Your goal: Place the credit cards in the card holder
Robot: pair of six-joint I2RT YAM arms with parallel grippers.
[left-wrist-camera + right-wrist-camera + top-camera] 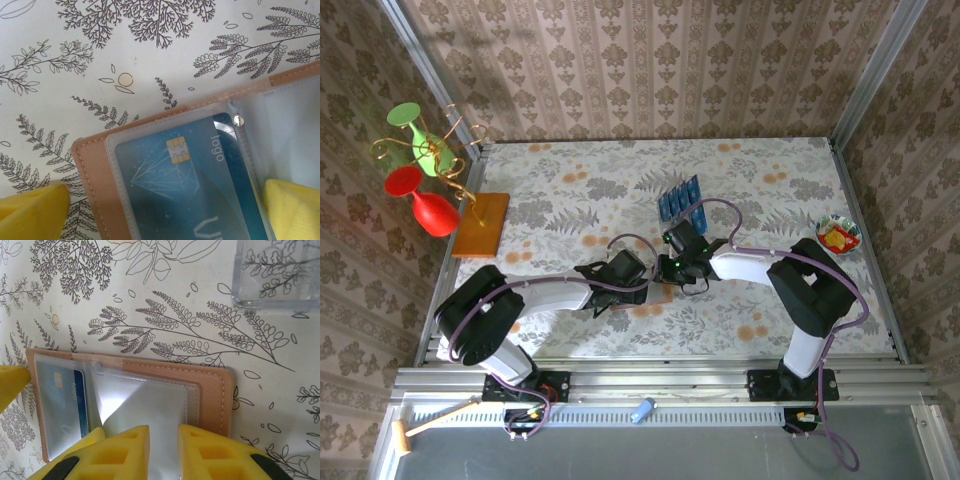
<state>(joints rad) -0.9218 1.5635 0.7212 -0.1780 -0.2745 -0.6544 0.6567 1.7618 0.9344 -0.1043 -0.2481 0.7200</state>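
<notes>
The reddish-brown card holder lies open on the floral table, under both grippers. A blue credit card sits inside its left clear pocket. My left gripper is open wide. One of its fingers rests on the table beside the holder, the other on the clear sleeves. My right gripper is open by a narrow gap, and a clear sleeve lies flat beneath its fingers. Several more blue cards stand in a row behind the grippers.
A clear plastic stand sits just beyond the card holder. A small bowl is at the right. At the left, an orange-brown board carries a gold rack with red and green glasses. Patterned walls enclose the table.
</notes>
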